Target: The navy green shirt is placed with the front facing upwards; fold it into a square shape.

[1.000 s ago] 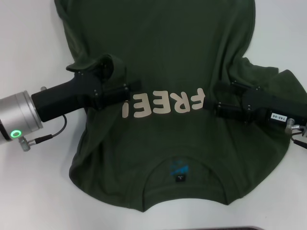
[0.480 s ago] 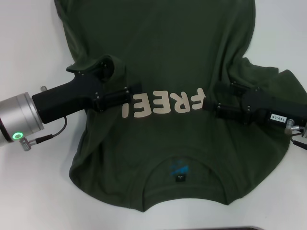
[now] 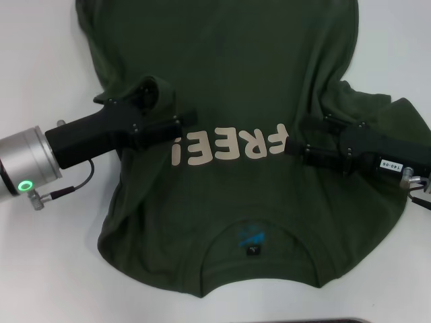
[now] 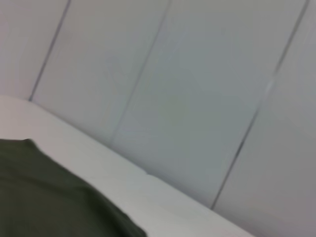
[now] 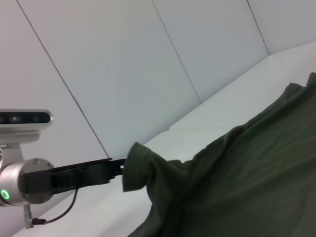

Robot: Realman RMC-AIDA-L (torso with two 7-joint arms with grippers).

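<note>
- We see the dark olive-green cotton shirt (image 3: 229,87) with cream "FREE!" lettering filling the frame's centre on the white table (image 3: 40,60), collar at the bottom
- Our left gripper (image 3: 185,124), centre-left, pinches a folded sleeve
- Our right gripper (image 3: 293,149), centre-right, lies over fabric; we cannot tell its finger state

dark olive-green shirt (image 3: 229,81), cream "FREE!" lettering (image 3: 229,146), white table (image 3: 40,67)
</note>
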